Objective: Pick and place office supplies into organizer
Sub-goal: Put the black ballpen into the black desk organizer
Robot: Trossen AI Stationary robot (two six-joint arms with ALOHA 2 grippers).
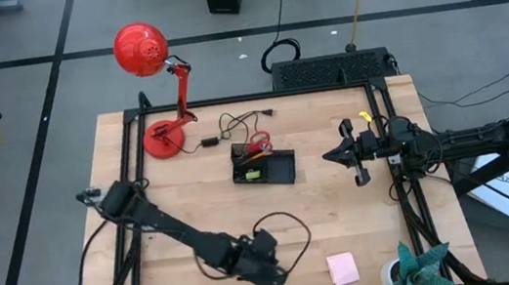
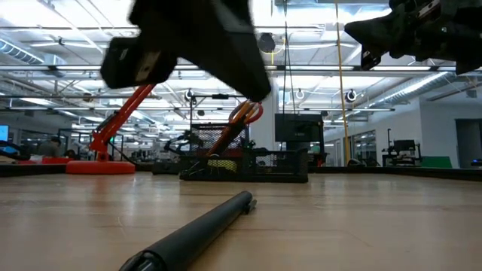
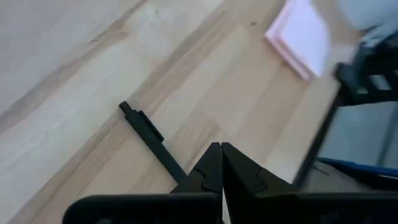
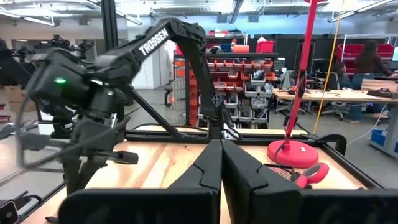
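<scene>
Two end effectors closed: left (image 3: 221, 163) over black pen (image 3: 149, 134); right (image 1: 327, 156) beside organizer (image 1: 283, 170).

From above, the light wooden desk (image 1: 193, 200) sat inside a black frame. The left claw (image 1: 274, 276) was low over the desk's near edge, its arm stretching back toward the left side; its fingers were shut together. The pink sticky-note pad (image 1: 342, 269) lay just beside it, apart from it. Near the desk's middle stood the organizer (image 1: 283, 170), with red-handled scissors (image 1: 258, 144) sticking out of its left compartment. The red desk lamp (image 1: 148, 63) stood at the far left corner, a black cable (image 1: 232, 124) lying between lamp and organizer. The right claw (image 1: 333, 155) hung at the right side, well apart from the organizer.
</scene>
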